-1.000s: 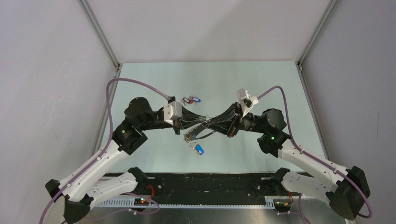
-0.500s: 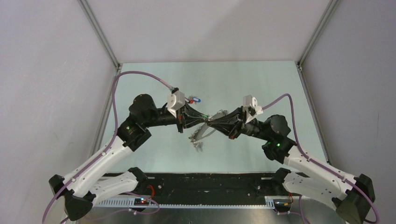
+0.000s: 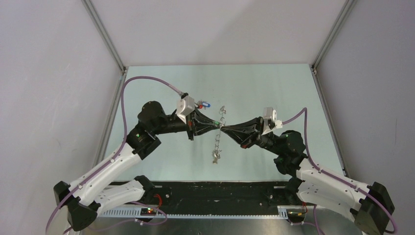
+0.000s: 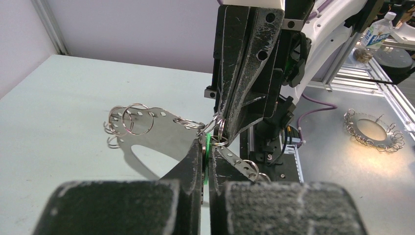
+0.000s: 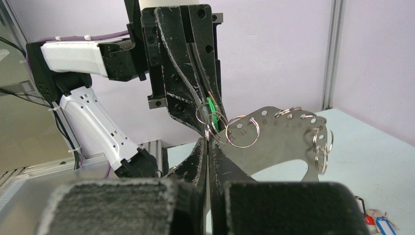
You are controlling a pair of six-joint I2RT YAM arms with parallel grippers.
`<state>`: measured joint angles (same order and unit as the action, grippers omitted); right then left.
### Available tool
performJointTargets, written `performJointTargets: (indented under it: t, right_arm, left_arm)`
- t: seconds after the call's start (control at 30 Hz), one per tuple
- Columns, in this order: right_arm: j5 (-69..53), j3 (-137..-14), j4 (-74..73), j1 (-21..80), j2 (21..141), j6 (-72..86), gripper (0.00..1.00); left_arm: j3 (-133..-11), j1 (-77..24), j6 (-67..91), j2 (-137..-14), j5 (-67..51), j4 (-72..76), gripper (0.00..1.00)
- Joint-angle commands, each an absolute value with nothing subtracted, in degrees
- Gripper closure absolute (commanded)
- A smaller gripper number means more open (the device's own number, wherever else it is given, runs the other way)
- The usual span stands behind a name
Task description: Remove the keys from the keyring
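Hardware nearest the arm bases is a silvery cluster (image 3: 215,155) hanging off the near end of the keyring (image 5: 279,139); whether it includes a key I cannot tell. Midway along, the hoop is held clear of the table (image 3: 274,88), edge-on from above. The left gripper (image 4: 206,147) is clamped narrow on a green tab (image 5: 211,113), likely a key head. The right gripper (image 5: 208,143), tip to tip with it, is pinched tight on the keyring's rim among small split rings (image 5: 243,131). Beyond, loose keys (image 3: 202,104) with red and blue heads lie beside the left wrist, so some look already off; the green one, at least, is yet to come free. Only the wrist views show the hoop as a flat, hole-punched plate. The left wrist view alone shows a second ringed plate (image 4: 374,128) on the bench.
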<state>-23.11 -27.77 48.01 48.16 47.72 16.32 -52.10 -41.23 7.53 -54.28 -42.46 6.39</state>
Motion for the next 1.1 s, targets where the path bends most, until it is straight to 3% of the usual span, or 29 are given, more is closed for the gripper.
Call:
performJointTargets:
  t: [0.0, 1.07]
  right_arm:
    - [-20.5, -26.6, 53.5, 47.8, 47.3, 16.4, 1.00]
    - [-23.2, -26.5, 58.9, 47.5, 47.3, 15.3, 1.00]
  left_arm:
    - [-52.0, -40.8, 9.2, -52.7, -43.0, 13.7, 1.00]
    - [-51.9, -41.0, 10.2, -59.7, -47.0, 14.5, 1.00]
